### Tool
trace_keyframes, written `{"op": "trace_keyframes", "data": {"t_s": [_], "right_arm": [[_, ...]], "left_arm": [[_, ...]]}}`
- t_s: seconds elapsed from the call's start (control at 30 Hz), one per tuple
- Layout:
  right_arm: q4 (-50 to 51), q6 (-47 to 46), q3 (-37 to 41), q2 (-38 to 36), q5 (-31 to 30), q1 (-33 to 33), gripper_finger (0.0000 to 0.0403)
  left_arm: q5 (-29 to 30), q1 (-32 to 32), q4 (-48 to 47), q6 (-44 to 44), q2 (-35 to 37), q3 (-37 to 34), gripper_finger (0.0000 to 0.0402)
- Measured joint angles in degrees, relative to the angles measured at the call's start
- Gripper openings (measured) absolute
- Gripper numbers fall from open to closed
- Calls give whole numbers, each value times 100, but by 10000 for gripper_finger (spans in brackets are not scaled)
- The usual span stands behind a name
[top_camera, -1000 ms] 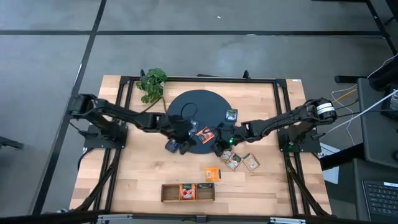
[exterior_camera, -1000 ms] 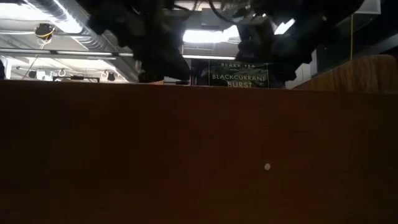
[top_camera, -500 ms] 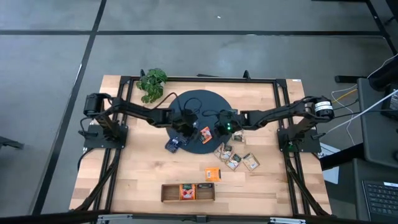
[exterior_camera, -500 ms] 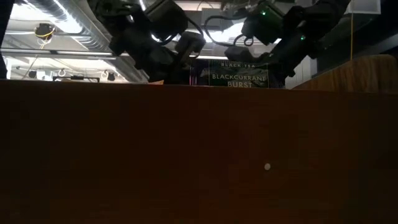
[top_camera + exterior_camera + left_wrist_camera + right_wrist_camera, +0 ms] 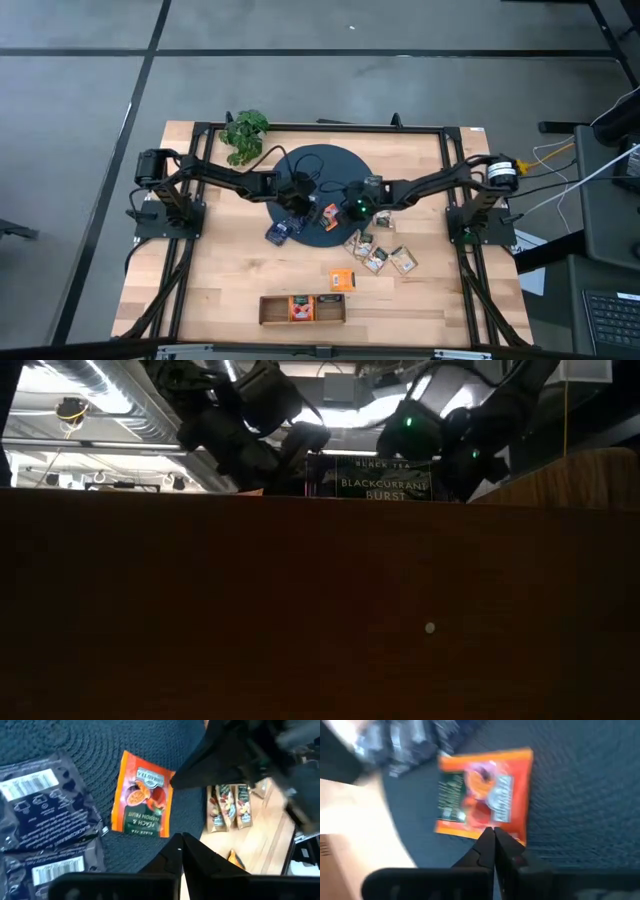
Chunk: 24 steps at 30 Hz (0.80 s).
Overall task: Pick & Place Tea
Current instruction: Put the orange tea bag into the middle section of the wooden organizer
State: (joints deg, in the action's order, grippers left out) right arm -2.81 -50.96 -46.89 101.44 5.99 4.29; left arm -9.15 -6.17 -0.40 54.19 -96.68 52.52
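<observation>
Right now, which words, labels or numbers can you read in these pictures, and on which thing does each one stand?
"BLACK TEA BLACKCURRANT BURST": dark sachet standing behind the wooden wall, low view.
"PEACH & PASSION FRUIT": orange sachet on the dark mat, left wrist view; its brand line reads "AHMAD TEA".
Barcodes on the dark blue sachets: unreadable.
Orange sachet in the right wrist view: blurred, unreadable.
</observation>
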Motion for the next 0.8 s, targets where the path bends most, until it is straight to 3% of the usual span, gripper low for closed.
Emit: {"op": "trace_keyframes", "data": {"t_s": [0.4, 0.8], "right_arm": [[-584, -298, -19, 597, 404, 0, 8], [-652, -299, -9, 611, 393, -2, 9]], "left_arm": [[32, 4, -398, -105, 2, -6, 11], [55, -11, -704, -778, 31, -7, 111]]}}
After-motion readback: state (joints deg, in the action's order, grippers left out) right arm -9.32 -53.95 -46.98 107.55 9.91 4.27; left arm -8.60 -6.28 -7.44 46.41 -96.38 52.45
